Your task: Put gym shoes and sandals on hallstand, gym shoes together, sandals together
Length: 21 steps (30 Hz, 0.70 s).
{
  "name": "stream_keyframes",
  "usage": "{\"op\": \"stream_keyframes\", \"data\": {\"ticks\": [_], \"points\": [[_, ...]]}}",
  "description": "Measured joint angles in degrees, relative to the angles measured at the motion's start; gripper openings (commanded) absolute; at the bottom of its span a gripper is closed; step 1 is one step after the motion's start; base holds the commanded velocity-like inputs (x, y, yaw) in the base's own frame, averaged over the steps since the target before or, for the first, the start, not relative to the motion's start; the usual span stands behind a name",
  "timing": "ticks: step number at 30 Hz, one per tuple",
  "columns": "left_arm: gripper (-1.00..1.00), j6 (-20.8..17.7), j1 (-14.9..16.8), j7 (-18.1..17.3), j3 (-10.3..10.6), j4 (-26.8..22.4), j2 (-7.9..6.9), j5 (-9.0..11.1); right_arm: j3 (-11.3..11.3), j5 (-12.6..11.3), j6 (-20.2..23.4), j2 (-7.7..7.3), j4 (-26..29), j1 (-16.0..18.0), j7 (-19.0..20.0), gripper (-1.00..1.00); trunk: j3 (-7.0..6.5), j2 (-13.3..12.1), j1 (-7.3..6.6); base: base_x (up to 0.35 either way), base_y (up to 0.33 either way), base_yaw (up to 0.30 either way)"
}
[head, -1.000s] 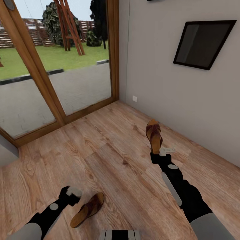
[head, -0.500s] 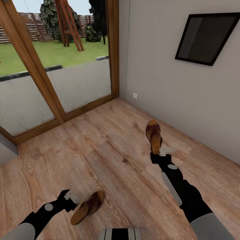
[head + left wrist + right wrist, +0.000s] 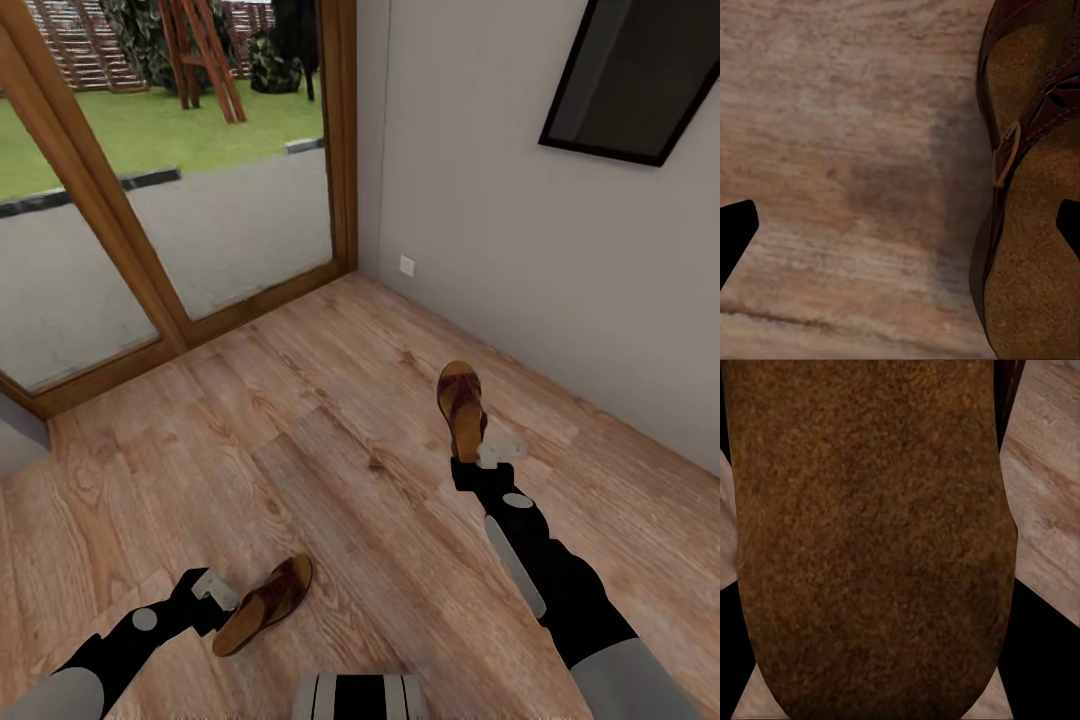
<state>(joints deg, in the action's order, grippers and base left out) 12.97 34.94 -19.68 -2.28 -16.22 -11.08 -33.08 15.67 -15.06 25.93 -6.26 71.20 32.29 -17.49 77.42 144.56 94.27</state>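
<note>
One dark brown sandal [image 3: 462, 402] with a tan insole hangs above the corridor floor [image 3: 330, 440], its heel clamped in my right gripper [image 3: 489, 452]. In the right wrist view its insole [image 3: 870, 525] spans the gap between the black fingers. The other sandal [image 3: 264, 604] lies on the floor at the lower left. My left gripper [image 3: 212, 592] is open beside its heel. In the left wrist view this sandal [image 3: 1035, 187] sits under one finger, with bare wood under the rest of the gap. The gym shoes and the hallstand are out of view.
A wood-framed glass door [image 3: 200, 220] fills the far left, with a lawn beyond it. A grey wall [image 3: 520, 250] runs along the right and carries a dark framed picture [image 3: 640, 80]. Open plank floor lies between the two sandals.
The head view has tilted downward, so the door and picture sit higher in the frame. My left gripper has dropped slightly toward the floor sandal's heel. The right gripper still holds its sandal.
</note>
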Motion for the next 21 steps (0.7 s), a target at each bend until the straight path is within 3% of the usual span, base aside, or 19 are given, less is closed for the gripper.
{"op": "stream_keyframes", "data": {"ticks": [8,18,21], "points": [[1.00,-0.1,0.0,-0.1,0.2,-2.2,0.16,0.0,0.0,0.0,0.0,0.00,0.0,0.0,0.0,-1.00,2.45,0.1,0.21,0.000,0.000,0.000],[1.00,-0.1,0.0,-0.3,0.4,-2.0,0.50,-0.1,0.0,0.1,0.0,0.00,0.0,0.0,0.0,-1.00,2.56,0.1,0.20,0.000,0.000,0.000],[1.00,-0.2,0.0,-0.3,0.4,-1.9,0.52,-0.1,0.0,0.0,0.0,0.00,0.0,0.0,0.0,-1.00,3.24,0.1,0.28,0.000,0.000,0.000]]}}
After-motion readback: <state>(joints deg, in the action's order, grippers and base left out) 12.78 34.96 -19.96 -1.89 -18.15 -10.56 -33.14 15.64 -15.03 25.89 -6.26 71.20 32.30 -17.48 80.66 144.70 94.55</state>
